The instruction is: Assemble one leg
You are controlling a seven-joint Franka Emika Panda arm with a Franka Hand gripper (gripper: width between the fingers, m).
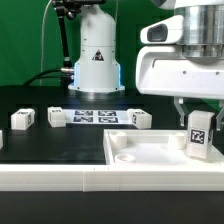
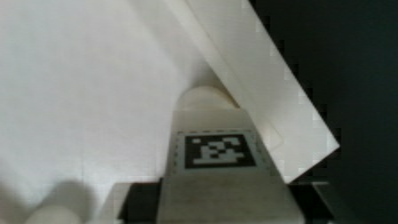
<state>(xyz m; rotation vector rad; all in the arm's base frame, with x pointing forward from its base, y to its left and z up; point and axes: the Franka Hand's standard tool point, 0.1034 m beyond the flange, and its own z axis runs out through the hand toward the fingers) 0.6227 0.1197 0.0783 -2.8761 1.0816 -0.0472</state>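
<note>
My gripper point(image 1: 198, 116) is shut on one leg point(image 1: 198, 134), a small white chunky peg with a black-and-white tag, and holds it upright over the right part of the large white square panel point(image 1: 135, 152). In the wrist view the leg point(image 2: 221, 150) sits between my dark fingers point(image 2: 150, 202), its rounded tip close to the inside of the panel's raised rim point(image 2: 267, 75). I cannot tell whether the tip touches the panel floor point(image 2: 89, 80). Four more legs lie on the black table: three on the exterior view's left point(image 1: 22, 120) point(image 1: 56, 117) and one near the middle point(image 1: 140, 118).
The marker board point(image 1: 95, 116) lies flat behind the panel, between the loose legs. The robot base point(image 1: 97, 55) stands at the back. A white ledge point(image 1: 60, 182) runs along the near edge of the table.
</note>
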